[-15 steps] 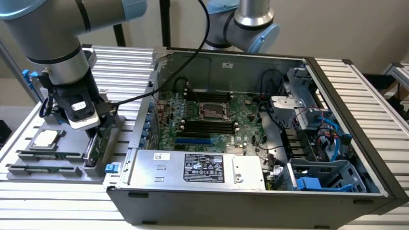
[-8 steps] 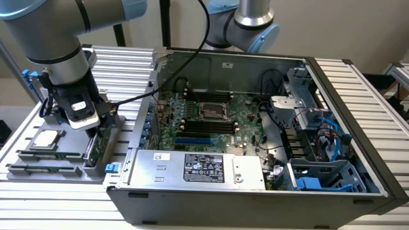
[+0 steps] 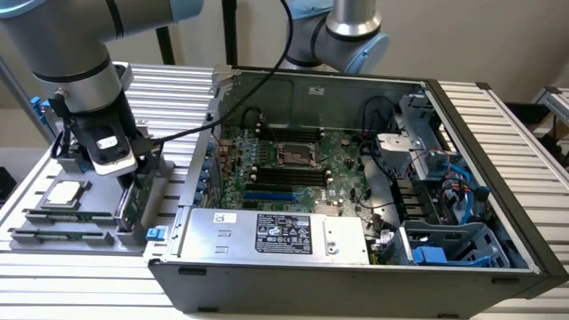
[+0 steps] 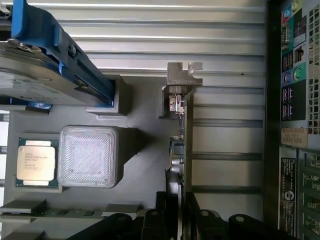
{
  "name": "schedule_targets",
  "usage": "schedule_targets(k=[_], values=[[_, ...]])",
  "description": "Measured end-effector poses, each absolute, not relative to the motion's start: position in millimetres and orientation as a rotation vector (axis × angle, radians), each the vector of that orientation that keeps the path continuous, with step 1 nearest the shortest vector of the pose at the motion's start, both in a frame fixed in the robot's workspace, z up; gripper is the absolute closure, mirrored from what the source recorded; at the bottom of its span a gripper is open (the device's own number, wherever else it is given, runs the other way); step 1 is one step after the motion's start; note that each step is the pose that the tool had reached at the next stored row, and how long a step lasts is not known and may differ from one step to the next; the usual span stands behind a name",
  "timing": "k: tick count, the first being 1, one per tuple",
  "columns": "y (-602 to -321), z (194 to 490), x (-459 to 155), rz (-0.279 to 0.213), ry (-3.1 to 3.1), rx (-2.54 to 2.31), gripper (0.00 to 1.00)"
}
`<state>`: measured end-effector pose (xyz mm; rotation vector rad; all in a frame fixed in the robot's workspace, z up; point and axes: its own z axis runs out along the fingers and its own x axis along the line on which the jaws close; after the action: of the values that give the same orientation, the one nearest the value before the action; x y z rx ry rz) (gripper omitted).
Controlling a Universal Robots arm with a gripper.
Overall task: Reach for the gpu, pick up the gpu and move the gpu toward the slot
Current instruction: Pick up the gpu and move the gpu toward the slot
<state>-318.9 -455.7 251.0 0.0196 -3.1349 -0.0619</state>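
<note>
The gpu [image 4: 184, 142], a thin green card with a silver bracket [image 4: 183, 76] at one end, stands on edge in a grey holder tray [image 4: 145, 150]. In the exterior view the gpu [image 3: 130, 203] is at the left, outside the open computer case [image 3: 356, 293]. My gripper [image 3: 133, 175] has come down on the card from above. In the wrist view my gripper [image 4: 181, 202] is shut on the gpu, one finger on each face of the card, which still rests in its holder. The blue slot [image 3: 266, 197] lies on the motherboard [image 3: 338, 150] inside the case.
The tray also holds a silver hard drive with blue rails [image 4: 55, 75], a processor chip [image 4: 36, 162], a ribbed translucent block [image 4: 89, 156] and a narrow memory stick [image 4: 50, 212]. The case wall [image 3: 213, 113] rises between tray and motherboard. A power supply [image 3: 276, 233] sits along the case front.
</note>
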Motion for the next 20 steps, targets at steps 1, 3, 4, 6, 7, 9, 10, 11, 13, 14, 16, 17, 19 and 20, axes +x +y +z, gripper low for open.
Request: schedule_targets(k=[1,3,4,6,7,9,10,11,13,14,16,17,19,20], values=[[-455.8,253.5,-318.9,-0.062,-3.135,0.020,0.74],[-455.8,259.8,-318.9,-0.064,-3.135,0.020,0.74],[-455.7,263.0,-318.9,-0.064,-3.135,0.020,0.74],[-455.8,271.3,-318.7,-0.066,-3.134,0.020,0.74],[-455.8,275.4,-318.6,-0.067,-3.134,0.020,0.74],[-455.8,284.4,-318.4,-0.068,-3.134,0.020,0.74],[-455.8,288.8,-318.2,-0.068,-3.134,0.020,0.74],[-455.8,293.8,-318.0,-0.068,-3.134,0.020,0.74],[-455.8,302.7,-317.4,-0.069,-3.134,0.020,0.74],[-455.8,307.3,-317.1,-0.069,-3.134,0.020,0.74],[-455.9,316.2,-316.0,-0.069,-3.134,0.020,0.74],[-455.9,320.9,-315.2,-0.069,-3.133,0.020,0.74],[-456.1,330.2,-313.5,-0.069,-3.133,0.020,0.74],[-456.1,334.6,-312.6,-0.070,-3.133,0.020,0.74]])
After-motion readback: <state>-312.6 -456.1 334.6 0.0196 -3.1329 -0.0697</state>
